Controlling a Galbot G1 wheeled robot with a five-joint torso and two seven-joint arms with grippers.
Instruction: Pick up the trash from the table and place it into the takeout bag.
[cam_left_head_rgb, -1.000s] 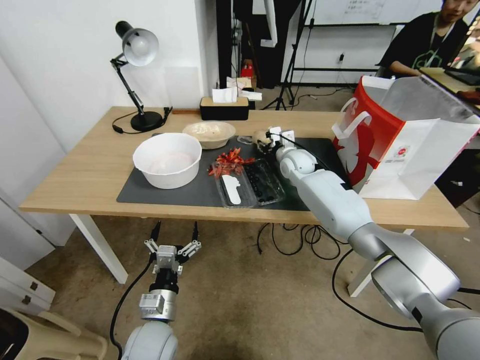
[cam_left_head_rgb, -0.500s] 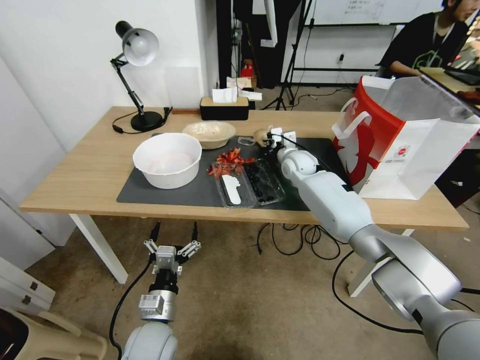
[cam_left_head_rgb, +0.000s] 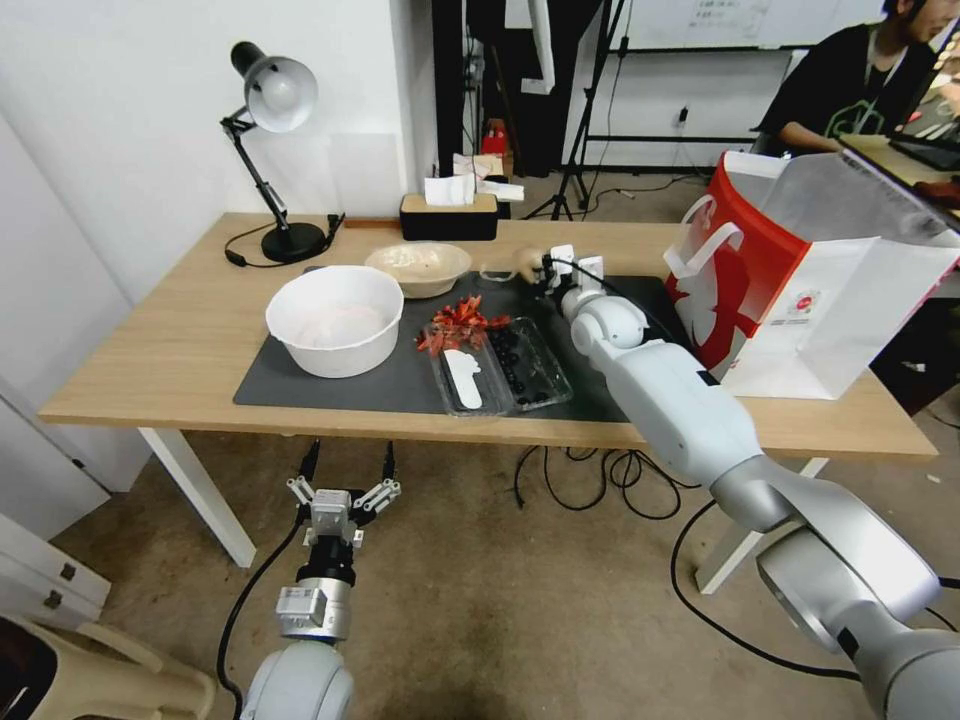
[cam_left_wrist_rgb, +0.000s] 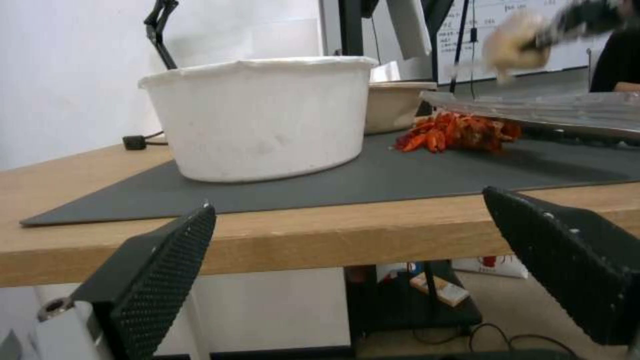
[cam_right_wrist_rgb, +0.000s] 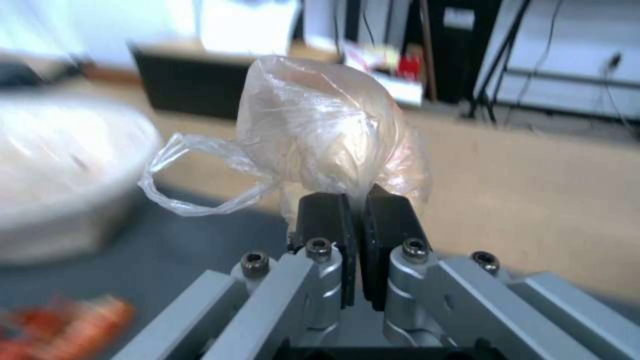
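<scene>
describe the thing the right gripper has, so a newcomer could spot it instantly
Start at the light-wood table and its dark grey mat. Above the mat's far edge, the right gripper is shut on the clear bag. It is crinkled plastic around a beige lump, and nothing else here is lifted.

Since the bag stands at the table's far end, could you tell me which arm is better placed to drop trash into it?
Probably the right. The right gripper is shut on the clear bag, raised above the table near the takeout bag. The left gripper hangs open below the table edge.
</scene>
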